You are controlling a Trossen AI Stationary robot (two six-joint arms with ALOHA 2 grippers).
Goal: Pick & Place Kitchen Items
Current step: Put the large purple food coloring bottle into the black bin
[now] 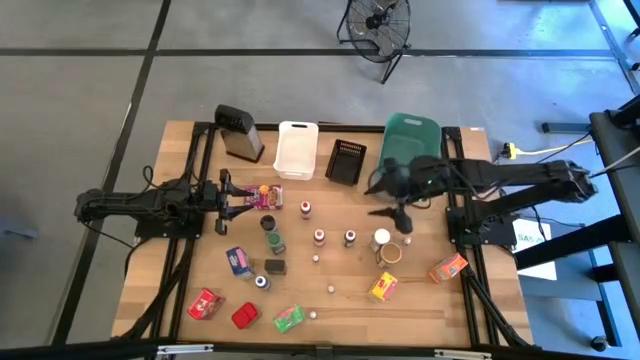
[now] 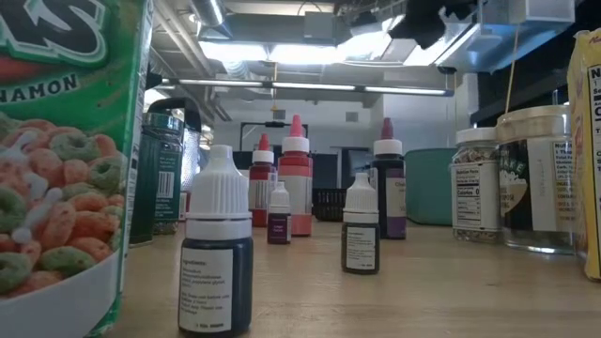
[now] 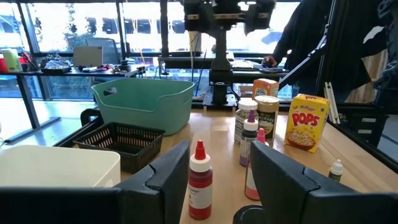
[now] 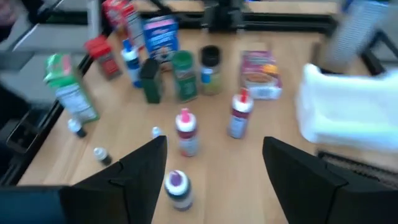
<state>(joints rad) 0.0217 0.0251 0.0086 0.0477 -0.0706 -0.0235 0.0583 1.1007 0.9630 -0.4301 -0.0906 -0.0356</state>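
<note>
- On the table's left side, the left gripper [image 1: 243,198] reaches level toward the centre, jaws spread and empty, just beside a pink packet [image 1: 264,196].
- The right gripper [image 1: 393,212] hangs above the bottles [image 1: 319,238], pointing left and slanting down, jaws spread, holding nothing.

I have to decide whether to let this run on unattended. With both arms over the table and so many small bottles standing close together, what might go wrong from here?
The right gripper hangs open above the white-capped jar and the small bottles; coming down off-centre, it might topple one, and the others stand close enough to follow.

The left gripper sits by the pink packet with a red-capped bottle ahead of its open fingers; pushing forward might tip it.
</note>
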